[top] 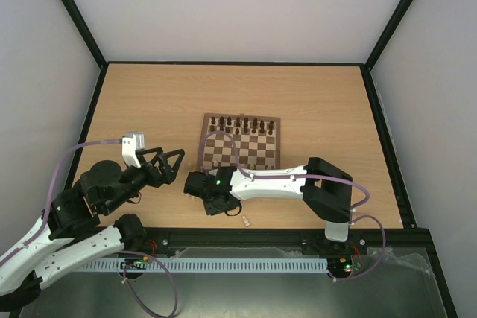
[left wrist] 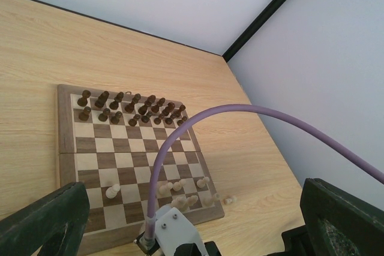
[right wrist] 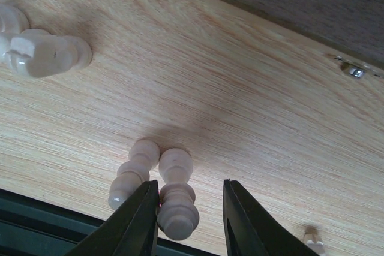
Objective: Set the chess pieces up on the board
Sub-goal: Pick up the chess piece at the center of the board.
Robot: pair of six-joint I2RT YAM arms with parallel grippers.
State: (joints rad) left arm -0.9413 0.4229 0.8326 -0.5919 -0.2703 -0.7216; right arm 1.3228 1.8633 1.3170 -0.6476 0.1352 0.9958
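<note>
**Pale-wood tabletop, near edge: standing white men gathered for the board**

Pale-wood table [right wrist: 252, 106] is shown at its near edge, where two cream chess pieces are seen standing upright, just beside each other and off the board. The right gripper [right wrist: 189, 193] is held low over them with its jaws partly spread. One standing piece [right wrist: 175, 201] is flanked by both fingers. It seems to be touched by one, and a gap is left at the other, so no pinch is judged to have been made. Its neighbour [right wrist: 133, 175] is left outside the fingers. The low, straddling pose is judged to be needed so that the standing piece can be gripped across its body. A thicker cream piece [right wrist: 42, 55] is seen standing farther along the table.

Off to the left of the board, the left gripper [left wrist: 192, 220] is held with its fingers spread wide and nothing between them. It is judged to be kept clear so that room is left for the working arm.

Beyond, the board [left wrist: 65, 136] is seen only thinly filled on its near ranks, where a few pale pieces [left wrist: 180, 186] are scattered. On the two far ranks the dark pieces [left wrist: 129, 107] are stood upright in full rows. That side is judged complete.
</note>
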